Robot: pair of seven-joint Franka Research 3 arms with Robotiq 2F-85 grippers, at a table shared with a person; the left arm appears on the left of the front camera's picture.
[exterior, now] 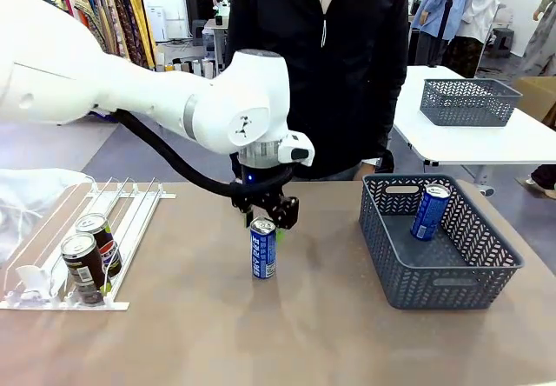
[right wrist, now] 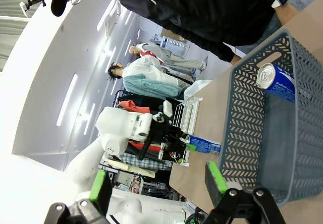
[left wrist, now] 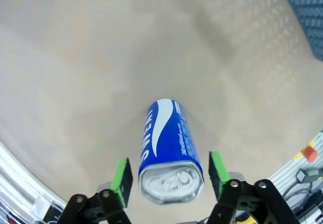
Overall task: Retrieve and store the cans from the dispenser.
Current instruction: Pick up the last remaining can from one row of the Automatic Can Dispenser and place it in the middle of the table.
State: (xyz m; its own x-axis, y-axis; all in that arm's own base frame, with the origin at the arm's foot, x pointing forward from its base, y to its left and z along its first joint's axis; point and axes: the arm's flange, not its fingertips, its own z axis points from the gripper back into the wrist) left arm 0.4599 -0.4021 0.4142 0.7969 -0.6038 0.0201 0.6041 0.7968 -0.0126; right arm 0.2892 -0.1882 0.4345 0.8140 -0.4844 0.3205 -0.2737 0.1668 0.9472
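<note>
Left pincer (left wrist: 169, 177) straddling blue can (left wrist: 165, 135), white lettering, silver top

The standing can (exterior: 263, 249) is blue with white lettering and a silver top, the basket can (exterior: 431, 212) blue too, the front rack can (exterior: 84, 267) and rear rack can (exterior: 98, 236) dark brown, the dispenser (exterior: 143, 212) white and clear, the basket (exterior: 434, 286) dark grey herringbone mesh, the counter (exterior: 261, 342) tan, the left hand (exterior: 264, 223) black with green pads (left wrist: 121, 181).

White lettering runs down the side of the blue can (left wrist: 169, 143) at lower centre of the left wrist view, too blurred to read. At lower left of the front view, a dark can (exterior: 104, 240) carries what looks like Pepsi's round emblem, with no wording legible.
</note>
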